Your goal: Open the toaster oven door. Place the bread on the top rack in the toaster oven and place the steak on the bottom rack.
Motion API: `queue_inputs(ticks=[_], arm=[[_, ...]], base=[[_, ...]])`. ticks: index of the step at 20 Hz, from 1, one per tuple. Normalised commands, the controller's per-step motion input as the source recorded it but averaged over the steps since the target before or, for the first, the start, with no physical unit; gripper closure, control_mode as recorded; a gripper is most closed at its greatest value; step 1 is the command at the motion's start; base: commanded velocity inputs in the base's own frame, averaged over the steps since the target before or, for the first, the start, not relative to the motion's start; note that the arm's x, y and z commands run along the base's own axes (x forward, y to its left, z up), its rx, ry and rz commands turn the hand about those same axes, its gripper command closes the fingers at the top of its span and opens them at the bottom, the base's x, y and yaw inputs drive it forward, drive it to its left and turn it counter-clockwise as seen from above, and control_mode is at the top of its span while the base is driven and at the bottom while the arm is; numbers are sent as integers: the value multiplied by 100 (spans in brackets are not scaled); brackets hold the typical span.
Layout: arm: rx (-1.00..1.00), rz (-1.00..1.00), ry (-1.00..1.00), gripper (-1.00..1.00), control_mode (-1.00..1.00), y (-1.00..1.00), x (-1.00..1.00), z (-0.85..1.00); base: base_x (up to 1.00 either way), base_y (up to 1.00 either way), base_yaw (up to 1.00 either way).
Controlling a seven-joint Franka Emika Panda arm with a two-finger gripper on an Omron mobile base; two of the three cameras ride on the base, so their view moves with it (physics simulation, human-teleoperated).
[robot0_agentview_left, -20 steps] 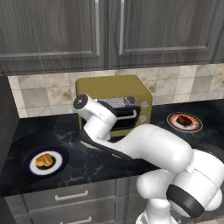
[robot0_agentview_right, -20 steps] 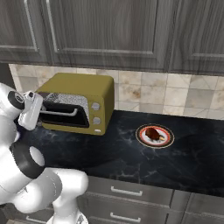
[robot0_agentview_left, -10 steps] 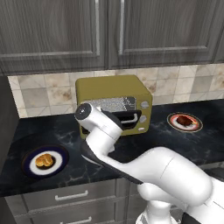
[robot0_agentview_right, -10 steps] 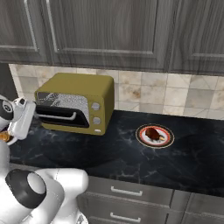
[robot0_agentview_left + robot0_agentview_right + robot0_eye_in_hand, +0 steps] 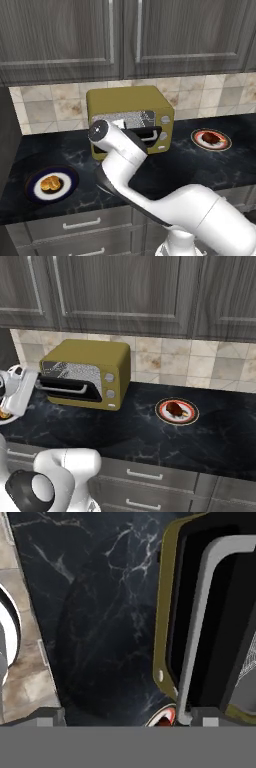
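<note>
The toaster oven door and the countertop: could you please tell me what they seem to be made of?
The toaster oven door: apparently black glossy glass, with a pale metal-looking bar handle. The countertop: likely polished dark stone, judging by its white marble-like veins and soft sheen.

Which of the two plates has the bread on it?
The dark-rimmed plate left of the toaster oven holds the golden bread. The other, red-rimmed plate right of the oven holds the dark steak.
</note>
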Motion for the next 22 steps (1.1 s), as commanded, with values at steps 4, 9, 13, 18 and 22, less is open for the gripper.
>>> queue_inputs(ticks=[4, 9, 13, 18, 22], arm=[[3, -44, -14, -100, -100, -4, 10, 49], [16, -48, -3, -100, -100, -3, 20, 45], [29, -11, -10, -100, -100, -15, 26, 35], [31, 10, -19, -100, -100, -22, 24, 23], [41, -1, -21, -100, -100, -21, 24, -4]], base=[[0, 0, 0], [0, 0, 0], [0, 0, 0], [0, 0, 0], [0, 0, 0]])
